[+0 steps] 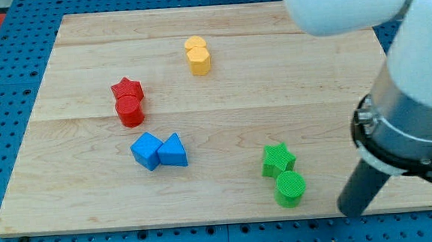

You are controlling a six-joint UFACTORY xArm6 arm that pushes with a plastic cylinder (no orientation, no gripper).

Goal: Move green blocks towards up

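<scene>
Approach step; tip just right of green cylinder, green star touching above it; no pincer fitted, nothing grasped; next, probably under cylinder, then push upward.

On my screen the worktop is pale maple-coloured wood with faint lengthwise grain and plank seams. Around the worktop lies a blue pegboard dotted with dark holes, red at the corner above the worktop's left end. The green star and green cylinder share one bright green. The red star and red cylinder match in red; the blue cube and blue triangular block match in blue; the two yellow blocks are amber-yellow. My tip is dark charcoal under a white arm
</scene>
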